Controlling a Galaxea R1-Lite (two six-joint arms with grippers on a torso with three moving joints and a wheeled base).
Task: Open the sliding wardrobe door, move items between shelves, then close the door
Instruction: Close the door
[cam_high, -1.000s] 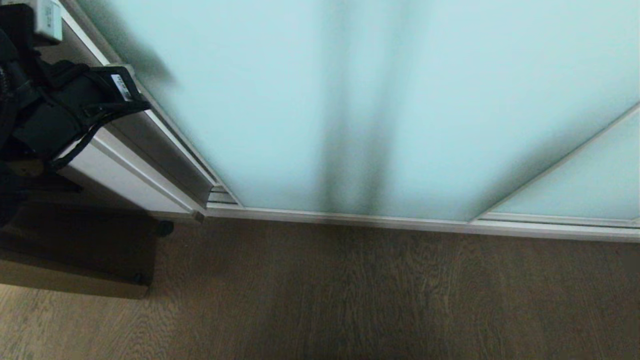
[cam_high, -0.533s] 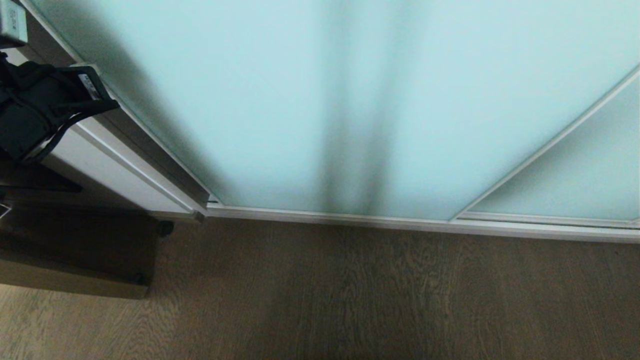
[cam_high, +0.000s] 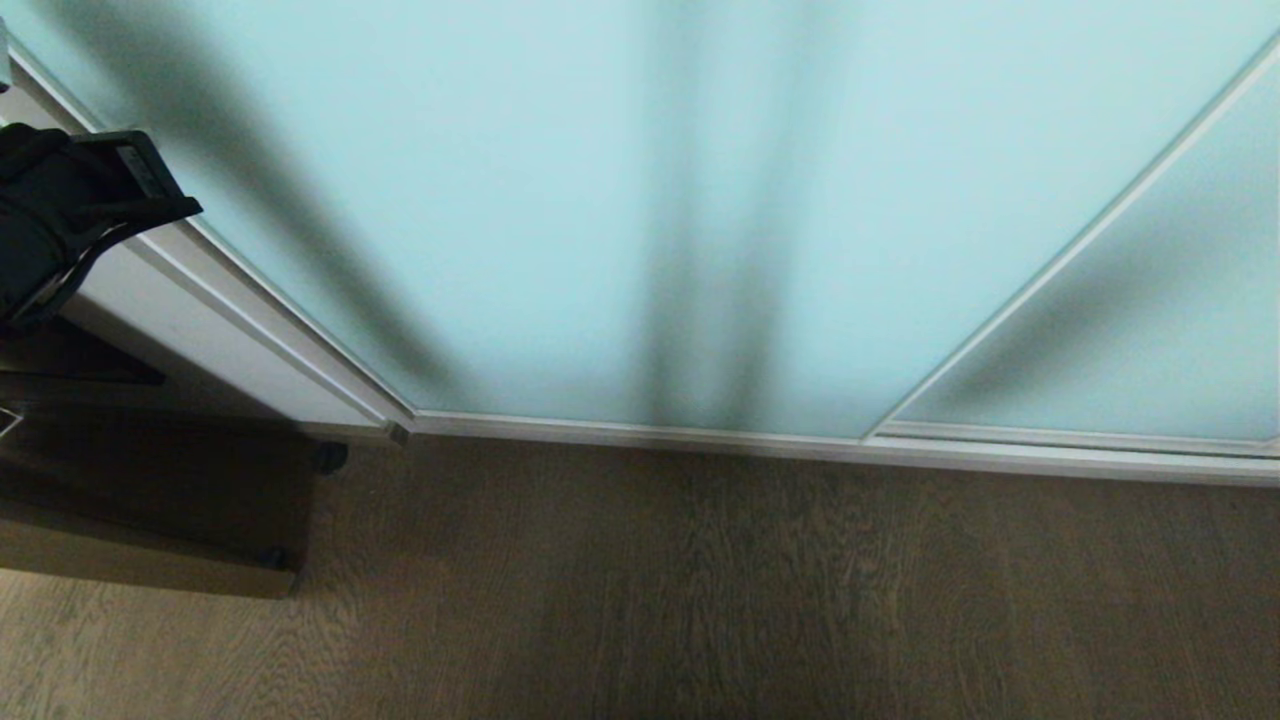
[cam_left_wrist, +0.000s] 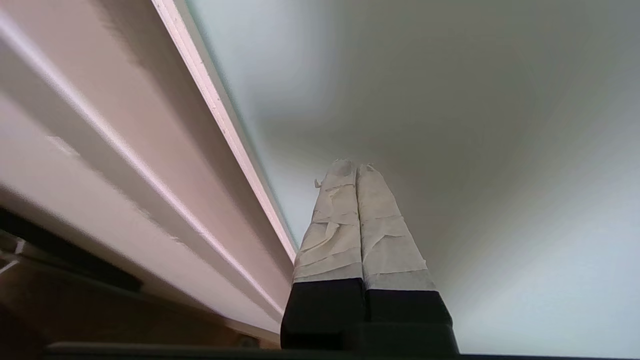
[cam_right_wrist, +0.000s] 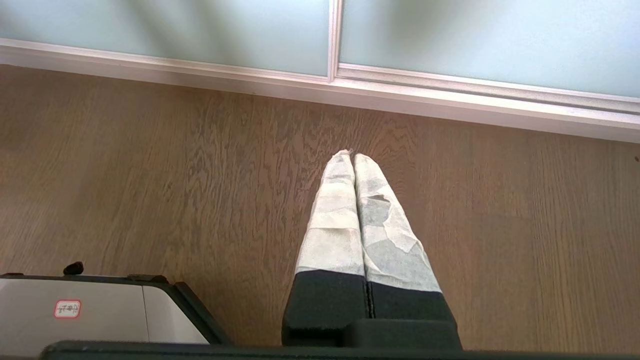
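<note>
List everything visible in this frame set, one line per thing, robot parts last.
sliding wardrobe door: one, frosted pale aqua glass, silver-white frame, fills the head view's upper middle, closed against the left jamb.
second glass panel: one, pale aqua, at right.
wardrobe side wall: one, white, at left.
floor: one, brown wood grain.
left gripper: one, black, taped fingers, shut, tips against the door glass near its frame edge.
right gripper: one, black, taped fingers, shut, pointing down over the floor.
</note>
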